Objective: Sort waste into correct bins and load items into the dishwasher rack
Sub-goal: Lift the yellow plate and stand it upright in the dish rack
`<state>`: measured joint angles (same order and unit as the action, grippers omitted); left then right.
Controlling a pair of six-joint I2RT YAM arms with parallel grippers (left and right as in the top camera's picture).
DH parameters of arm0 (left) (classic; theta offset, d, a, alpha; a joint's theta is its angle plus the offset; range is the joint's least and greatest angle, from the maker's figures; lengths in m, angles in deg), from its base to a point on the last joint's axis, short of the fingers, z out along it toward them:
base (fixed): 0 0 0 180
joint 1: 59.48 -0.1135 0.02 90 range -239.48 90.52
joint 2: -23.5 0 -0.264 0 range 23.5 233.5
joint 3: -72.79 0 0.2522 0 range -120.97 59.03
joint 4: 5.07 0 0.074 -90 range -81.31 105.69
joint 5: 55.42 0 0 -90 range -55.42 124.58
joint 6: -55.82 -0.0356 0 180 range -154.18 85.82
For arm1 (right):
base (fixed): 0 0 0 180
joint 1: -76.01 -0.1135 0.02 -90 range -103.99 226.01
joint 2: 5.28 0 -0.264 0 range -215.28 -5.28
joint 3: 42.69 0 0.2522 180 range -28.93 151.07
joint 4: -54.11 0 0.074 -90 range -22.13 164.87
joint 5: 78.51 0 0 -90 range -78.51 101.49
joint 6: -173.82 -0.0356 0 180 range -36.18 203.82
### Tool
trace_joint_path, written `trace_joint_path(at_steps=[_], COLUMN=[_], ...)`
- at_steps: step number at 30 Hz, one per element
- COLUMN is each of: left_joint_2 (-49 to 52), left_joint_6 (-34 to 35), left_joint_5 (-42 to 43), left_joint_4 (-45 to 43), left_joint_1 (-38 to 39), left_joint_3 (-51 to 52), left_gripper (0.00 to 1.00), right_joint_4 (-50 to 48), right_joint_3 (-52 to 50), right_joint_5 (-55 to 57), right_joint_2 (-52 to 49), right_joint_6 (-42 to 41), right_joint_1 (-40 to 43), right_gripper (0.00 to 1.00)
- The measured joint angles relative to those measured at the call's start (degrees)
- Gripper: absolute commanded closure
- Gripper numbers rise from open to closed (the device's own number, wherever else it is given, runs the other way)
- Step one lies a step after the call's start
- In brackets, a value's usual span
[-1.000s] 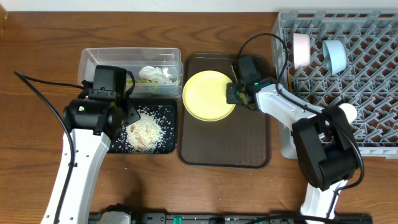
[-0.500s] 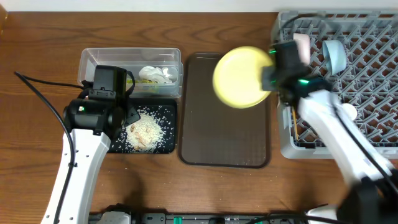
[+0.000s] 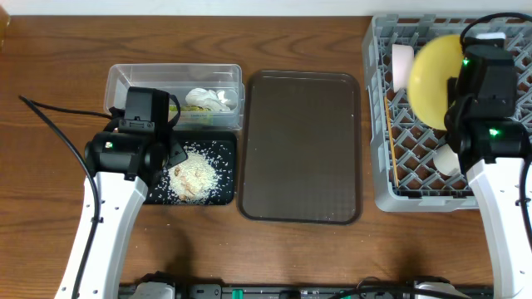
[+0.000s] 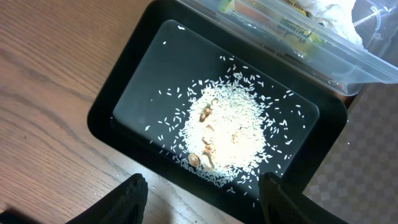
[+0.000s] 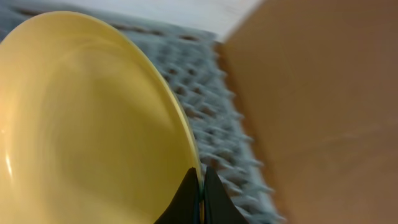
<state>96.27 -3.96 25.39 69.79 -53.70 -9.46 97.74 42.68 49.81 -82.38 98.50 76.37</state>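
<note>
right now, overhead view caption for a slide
Right hand holds the yellow plate over the grey rack; left hand hangs open above the black rice tray.

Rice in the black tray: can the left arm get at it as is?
Probably yes: the left gripper hangs open right over the rice in the black tray, with nothing between them.
</note>
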Motion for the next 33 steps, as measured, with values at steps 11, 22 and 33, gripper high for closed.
trace_joint_path(at_steps=[11,22,33], left_joint_2=[0.0,0.0,0.0], left_joint_6=[0.0,0.0,-1.9], left_joint_5=[0.0,0.0,0.1], left_joint_4=[0.0,0.0,-0.2], left_joint_1=[0.0,0.0,0.0], left_joint_3=[0.0,0.0,0.0], left_gripper=[0.39,0.39,0.39], right_joint_4=[6.2,7.0,7.0], right_joint_3=[0.0,0.0,0.0], right_joint_5=[5.8,2.2,-15.4], right_joint_2=[-4.9,-9.6,-7.9], right_joint_6=[1.9,-4.9,-12.3], right_joint_1=[0.2,-3.3,-3.1], right_gripper=[0.99,0.57,0.24])
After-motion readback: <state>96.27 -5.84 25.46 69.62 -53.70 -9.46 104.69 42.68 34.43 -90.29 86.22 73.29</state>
